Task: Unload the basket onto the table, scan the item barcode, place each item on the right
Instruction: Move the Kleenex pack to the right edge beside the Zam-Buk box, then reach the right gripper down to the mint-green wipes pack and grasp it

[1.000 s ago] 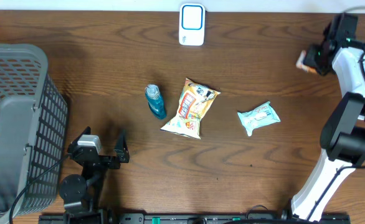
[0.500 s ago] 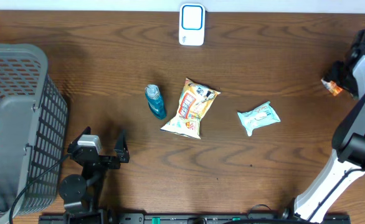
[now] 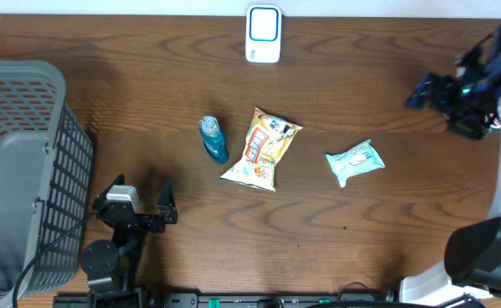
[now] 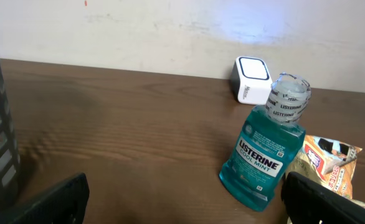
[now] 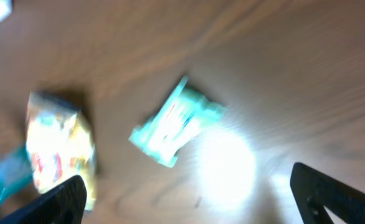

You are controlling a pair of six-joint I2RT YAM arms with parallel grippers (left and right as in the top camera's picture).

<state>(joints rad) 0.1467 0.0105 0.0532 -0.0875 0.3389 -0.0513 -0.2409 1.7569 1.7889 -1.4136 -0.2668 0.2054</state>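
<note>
My left gripper [image 4: 189, 208] stands wide open, empty; the Listerine bottle [image 4: 263, 158] lies just ahead of its jaws, rigid and slick, likely heaviest, so I'd grip across its body; my right gripper [image 5: 195, 199] gapes empty; the teal packet [image 5: 173, 121] ahead looks soft, light, crinkly; pinch its middle.

Overhead looks straight down on our table [image 3: 362, 257]. Left wrist sits low, facing the back wall [image 4: 170, 31], close to the mouthwash bottle [image 4: 263, 162]. Right wrist looks down from higher, blurred. We see the snack bag [image 5: 61, 146] in all three.
</note>
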